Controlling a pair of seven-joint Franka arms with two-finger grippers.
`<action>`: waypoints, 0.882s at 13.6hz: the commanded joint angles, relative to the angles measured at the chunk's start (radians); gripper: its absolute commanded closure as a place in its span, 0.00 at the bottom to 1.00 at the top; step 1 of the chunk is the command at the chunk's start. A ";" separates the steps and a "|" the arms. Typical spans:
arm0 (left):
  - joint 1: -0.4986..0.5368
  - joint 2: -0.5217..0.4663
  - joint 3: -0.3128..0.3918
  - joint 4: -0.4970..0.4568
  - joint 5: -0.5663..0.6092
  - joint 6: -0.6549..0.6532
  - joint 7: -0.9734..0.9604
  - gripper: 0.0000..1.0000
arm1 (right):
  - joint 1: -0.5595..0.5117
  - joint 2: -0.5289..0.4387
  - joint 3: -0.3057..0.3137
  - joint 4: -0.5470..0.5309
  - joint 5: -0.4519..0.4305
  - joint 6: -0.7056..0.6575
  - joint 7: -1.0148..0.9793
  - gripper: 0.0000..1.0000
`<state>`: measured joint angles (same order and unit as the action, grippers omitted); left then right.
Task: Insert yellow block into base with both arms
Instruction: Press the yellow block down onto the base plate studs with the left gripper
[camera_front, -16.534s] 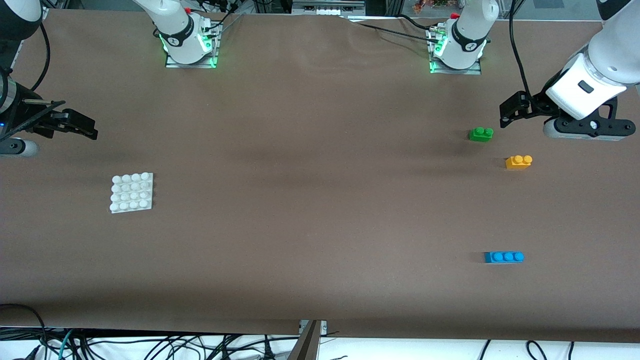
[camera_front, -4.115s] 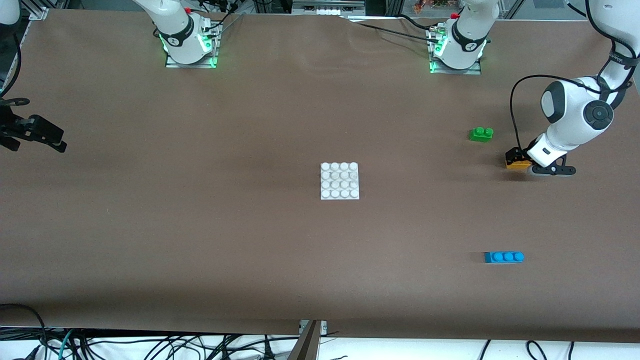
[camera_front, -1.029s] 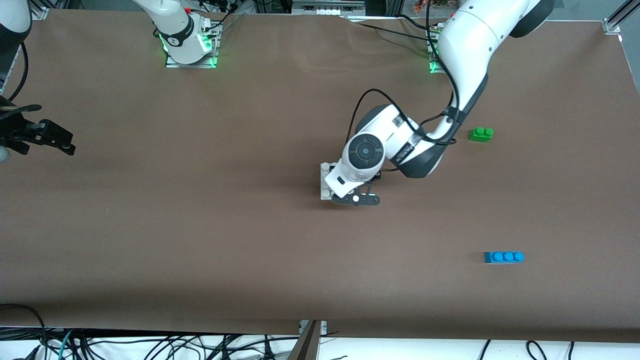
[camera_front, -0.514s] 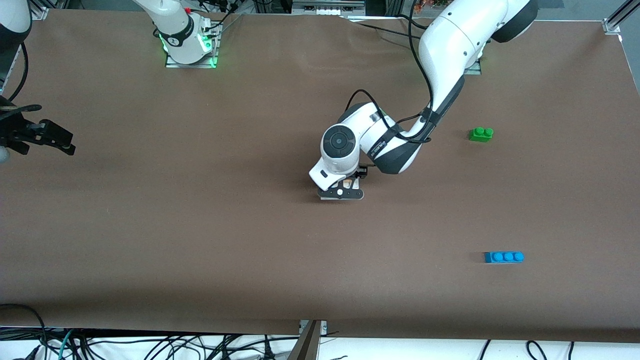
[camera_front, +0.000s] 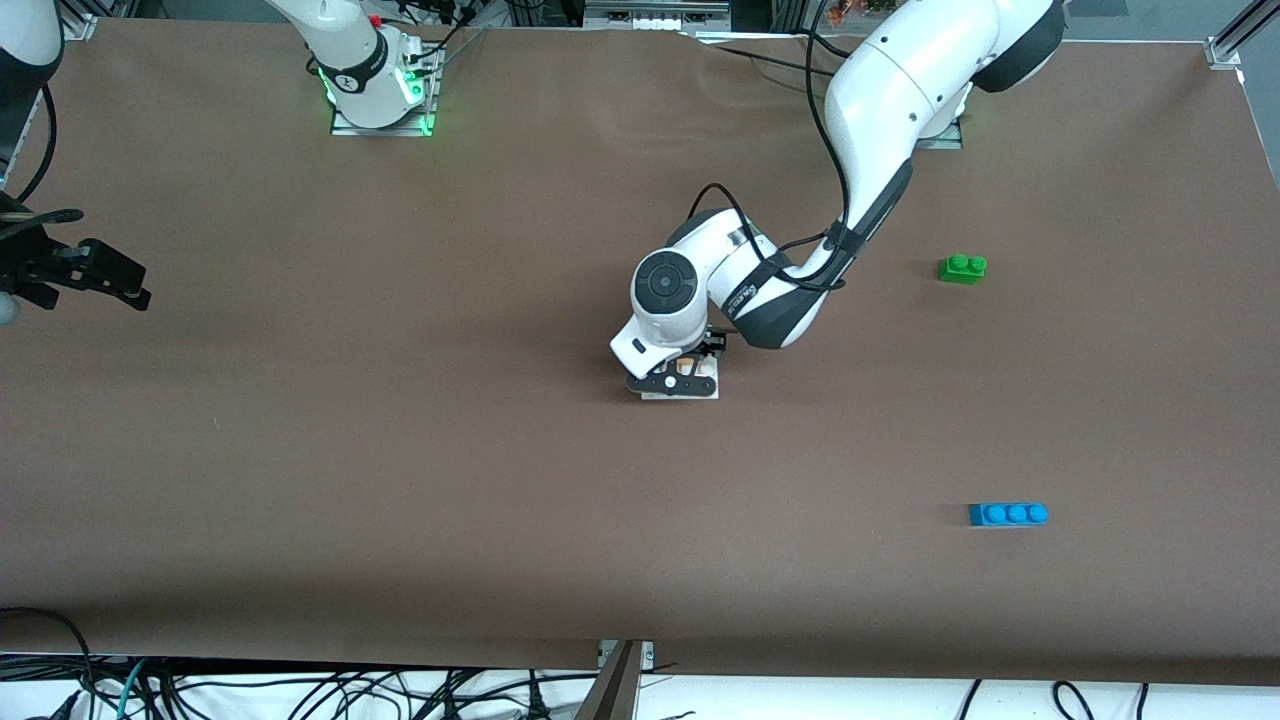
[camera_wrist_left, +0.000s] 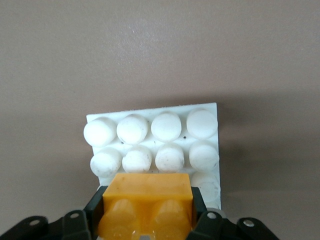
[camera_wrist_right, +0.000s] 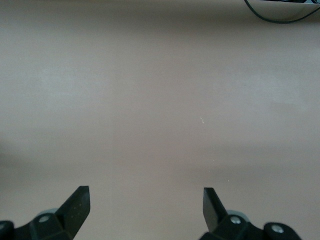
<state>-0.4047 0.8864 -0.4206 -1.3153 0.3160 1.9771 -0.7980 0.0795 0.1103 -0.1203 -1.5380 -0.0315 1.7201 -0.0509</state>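
Change: left gripper (camera_front: 678, 372) has slid across the base (camera_front: 708, 391) toward the right arm's end of the table since half a second ago, and now sits over the middle of the plate, at centre frame in the front view.
Meaning: the carry looks finished; by my judgement, what remains is lining up and pressing down.
Block: yellow block (camera_wrist_left: 146, 206) is clamped between the left gripper's (camera_wrist_left: 146, 235) closed fingers, studs facing the wrist camera, low centre in that frame.
Base: white studded plate (camera_wrist_left: 152, 136), flat on the table; two rows of studs show clear of the block.
Contact: whether the block already touches the studs cannot be told.
Left wrist view: shows the block and its line-up with the studs, which the front view hides under the wrist.
Front view: shows the green brick (camera_front: 962, 268) and blue brick (camera_front: 1008, 514) lying well apart, at right of frame.
Right arm: waits; right gripper (camera_front: 90, 272) at the left edge, fingers (camera_wrist_right: 76, 201) spread open over bare table, holding nothing.
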 joint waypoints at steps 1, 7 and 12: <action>-0.008 -0.006 0.008 -0.015 0.032 0.009 -0.024 0.78 | -0.007 0.006 0.002 0.018 0.009 -0.016 -0.010 0.00; -0.011 -0.006 0.008 -0.030 0.034 0.022 -0.059 0.78 | -0.006 0.005 0.002 0.018 0.009 -0.016 -0.010 0.00; -0.025 -0.004 0.008 -0.051 0.034 0.045 -0.072 0.78 | -0.006 0.006 0.002 0.018 0.009 -0.016 -0.010 0.00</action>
<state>-0.4208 0.8876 -0.4181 -1.3396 0.3170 1.9982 -0.8432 0.0795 0.1107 -0.1203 -1.5381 -0.0315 1.7201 -0.0509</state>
